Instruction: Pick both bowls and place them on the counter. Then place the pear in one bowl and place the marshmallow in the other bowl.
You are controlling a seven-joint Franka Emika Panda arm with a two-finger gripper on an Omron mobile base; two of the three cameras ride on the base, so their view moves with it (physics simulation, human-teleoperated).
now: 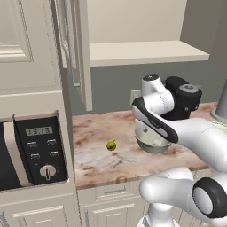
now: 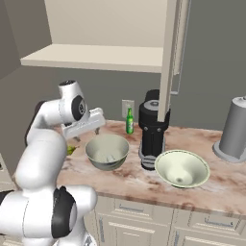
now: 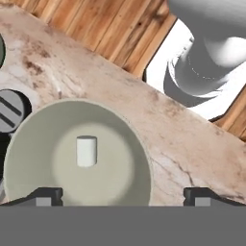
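The wide, shallow cream-green bowl [image 3: 38, 144] [image 2: 181, 168] stands on the marbled counter [image 2: 125, 180]. The white marshmallow [image 3: 86, 151] rests upright at the bottom of the deep grey-green bowl. My gripper [image 3: 124, 197] [image 2: 153, 165] hangs open over the deep grey-green bowl's left rim, pointing down, with nothing between its fingers. The deep grey-green bowl [image 2: 106, 150] [image 1: 153, 141] sits to the left on the counter, and my arm partly hides it in the left base view. The small yellow-green pear [image 1: 111, 145] lies on the counter left of that bowl.
A slim green bottle [image 2: 129, 121] stands at the back wall behind the bowls. A tall grey appliance [image 2: 234, 129] is at the counter's right end. A microwave [image 1: 31, 150] sits left of the counter. An open cabinet door [image 2: 169, 57] hangs above the gripper.
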